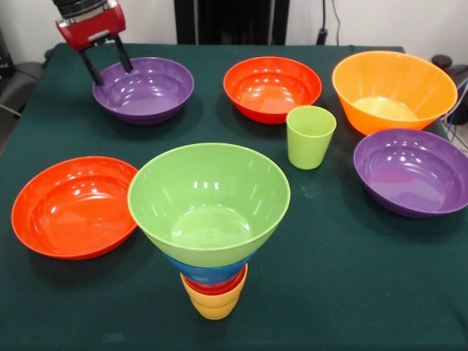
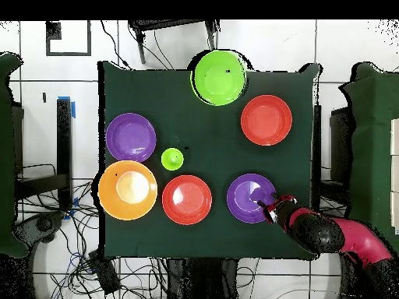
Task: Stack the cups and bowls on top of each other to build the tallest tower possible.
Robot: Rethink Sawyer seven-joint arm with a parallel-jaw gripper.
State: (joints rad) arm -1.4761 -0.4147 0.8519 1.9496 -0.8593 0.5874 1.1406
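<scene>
Front view: pincer [image 1: 107,64] open, straddling rim of purple bowl [image 1: 144,90] just below; light, stiff, glossy-slick, so best pinched at the rim.

Tower [image 1: 210,241] upright at front: yellow cup, red cup, blue bowl, wide green bowl atop. Green cup [image 1: 310,137] upright mid-table. Five bowls loose around it.

No text, label, brand, number or sign can be read on anything in either view.
</scene>
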